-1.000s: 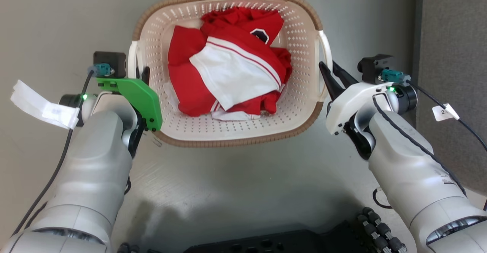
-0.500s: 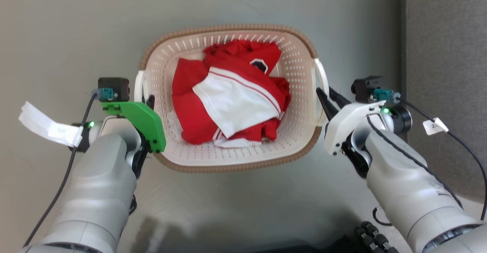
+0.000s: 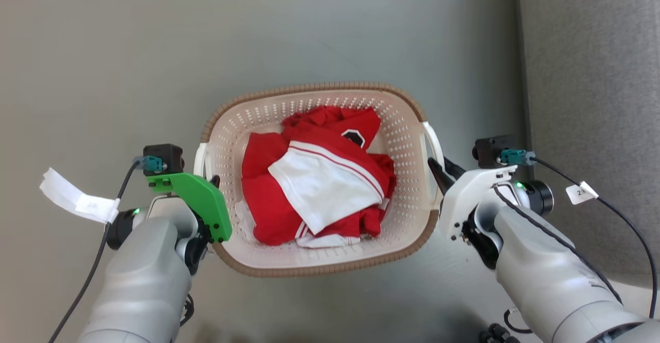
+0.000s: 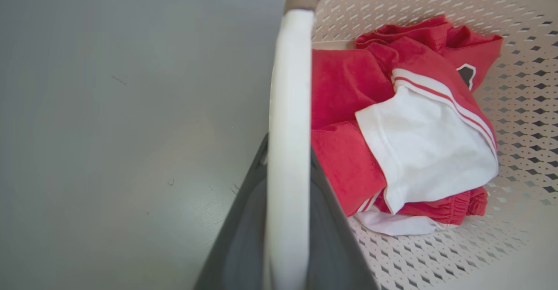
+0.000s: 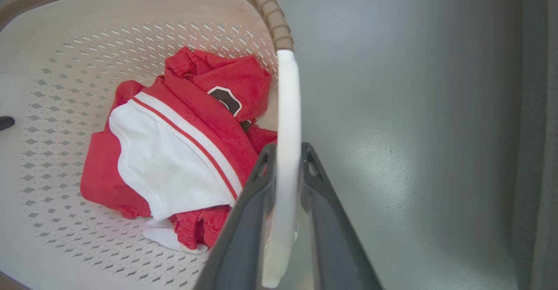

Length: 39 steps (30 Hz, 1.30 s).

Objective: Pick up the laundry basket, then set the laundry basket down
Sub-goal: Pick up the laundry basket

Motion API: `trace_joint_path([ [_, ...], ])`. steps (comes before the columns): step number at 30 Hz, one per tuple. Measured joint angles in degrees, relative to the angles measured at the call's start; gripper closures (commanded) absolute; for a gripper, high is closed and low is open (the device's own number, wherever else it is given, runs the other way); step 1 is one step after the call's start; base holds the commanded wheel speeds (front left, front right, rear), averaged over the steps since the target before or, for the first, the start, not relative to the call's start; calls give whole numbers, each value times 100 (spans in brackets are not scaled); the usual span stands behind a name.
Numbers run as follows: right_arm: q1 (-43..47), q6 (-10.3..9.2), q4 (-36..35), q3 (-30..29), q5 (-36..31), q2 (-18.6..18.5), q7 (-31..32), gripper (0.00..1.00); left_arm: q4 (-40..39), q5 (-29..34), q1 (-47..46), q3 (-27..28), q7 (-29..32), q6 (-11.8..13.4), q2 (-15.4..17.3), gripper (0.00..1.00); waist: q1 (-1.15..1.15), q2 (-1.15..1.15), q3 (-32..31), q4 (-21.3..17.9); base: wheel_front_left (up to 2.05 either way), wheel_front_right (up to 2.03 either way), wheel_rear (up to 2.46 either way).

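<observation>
Centrally, the laundry basket sits between both arms over the grey floor. Its underside is hidden, so I cannot tell whether it touches the floor. Red and white clothes cover its bottom. The left claw, mostly hidden behind a green plate, is clamped on the left white handle; the right claw is clamped on the right handle. Open floor lies far and left; a darker grey strip runs close along the right.
</observation>
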Motion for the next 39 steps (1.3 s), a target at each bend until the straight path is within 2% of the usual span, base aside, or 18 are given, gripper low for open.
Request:
trace_joint_path([
  [20,473,0,148,405,336,-46,367,100,-243,-904,683,-423,706,1,34,100,0,0,-1126,8,0,0,0],
  [39,995,0,250,669,632,-24,676,100,-175,-1298,1298,-626,1020,1,36,100,0,0,-2222,19,0,0,0],
])
